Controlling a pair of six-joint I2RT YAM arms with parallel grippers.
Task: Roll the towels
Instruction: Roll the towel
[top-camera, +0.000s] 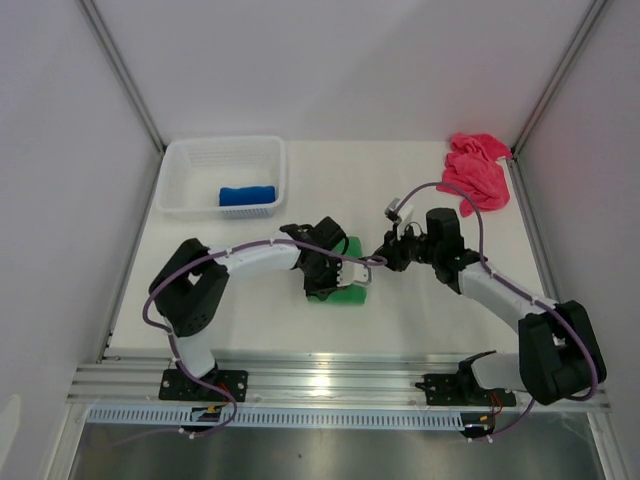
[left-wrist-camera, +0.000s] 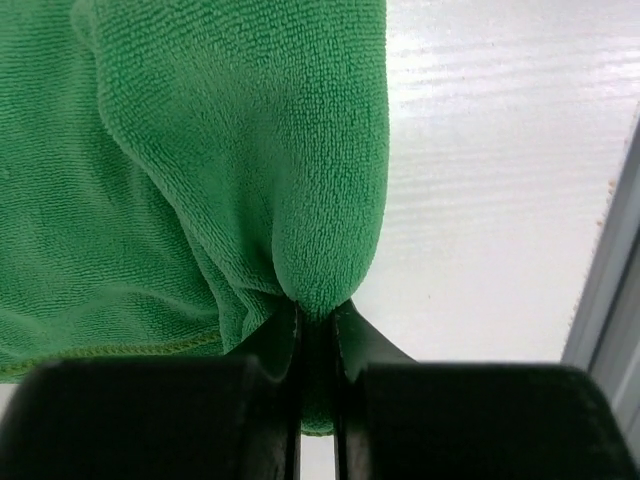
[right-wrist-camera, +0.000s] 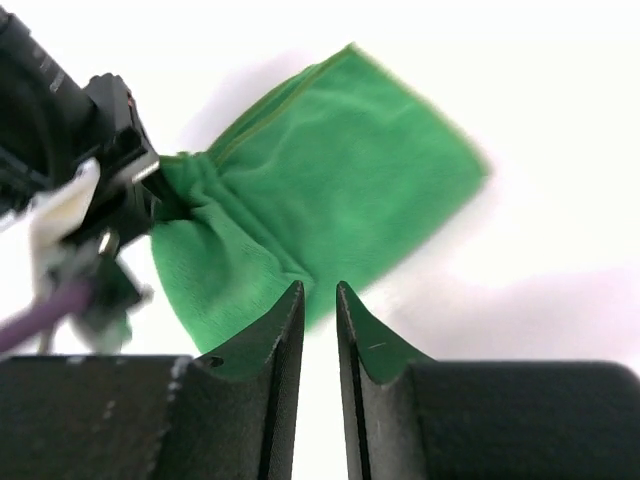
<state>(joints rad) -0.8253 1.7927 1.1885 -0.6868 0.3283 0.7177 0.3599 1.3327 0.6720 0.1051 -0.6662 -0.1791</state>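
**Green towel roll under way at mid-bench**

At ten o'clock on the bench (top-camera: 420, 320), the white basket (top-camera: 172, 180) is holding the blue towel (top-camera: 247, 195), which looks already rolled into a short cylinder.

Toward the centre, the left end effector (left-wrist-camera: 317, 310) is pinching a bunched fold of the green towel (left-wrist-camera: 200, 150). Cloth is squeezed between its two fingers, and the rest of the towel is lying flat on the bench beneath it.

Just to the three o'clock side, the right end effector (right-wrist-camera: 318, 295) is hovering beside the same towel. Its fingers are drawn almost together, leaving only a slim gap and gripping nothing.

At two o'clock, near the far corner, the pink towel (top-camera: 476, 170) is lying crumpled and unrolled.

By this layout the green towel is the one being worked, and its roll is only beginning. The next move probably calls for the left arm to turn the pinched fold over onto the flat part. The right arm would be steadying or tucking the free edge, so the cloth winds evenly rather than sliding across the smooth bench.
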